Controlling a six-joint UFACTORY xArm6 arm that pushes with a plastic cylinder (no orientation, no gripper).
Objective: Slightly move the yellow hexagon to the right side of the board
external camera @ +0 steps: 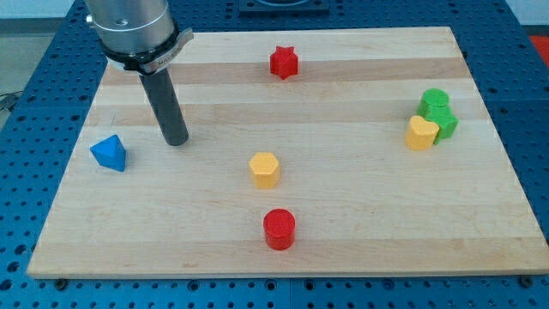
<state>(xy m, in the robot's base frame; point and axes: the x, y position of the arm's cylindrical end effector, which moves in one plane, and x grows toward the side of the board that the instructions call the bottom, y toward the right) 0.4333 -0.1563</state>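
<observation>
Pale wooden board [343, 215], rectangular, made of light glued strips, laid on a blue perforated metal table [34, 77].

Item 1: yellow hexagonal block [264, 169], the task's thing. It is placed slightly to the view's left of the board's centre, in the lower half, standing alone and touched by nothing.

Item 2: red cylindrical block [279, 229]. It is set near the yellow hexagonal block, toward the view's bottom and a little to the right, apart from it.

Item 3: red star-shaped block [284, 62]. It is found near the view's top edge of the board, roughly above the centre.

Item 4: blue block of pointed, roughly triangular shape [110, 153]. It is placed near the board's left edge.

Item 5: yellow heart-shaped block [420, 133], at the view's right. It is pressed against two green blocks: a green rounded block [435, 100] above it and a second green block [446, 126] just to its right, whose shape cannot be made out.

Item 6: dark straight rod under a grey metal arm housing [129, 21]. No pincer is fitted, so neither release nor grasp can be recorded. My tip [177, 141] is set on the board between the blue block and the yellow hexagonal block, nearer the blue one, to the upper left of the hexagon and well apart from it. No block is touched by it.
</observation>
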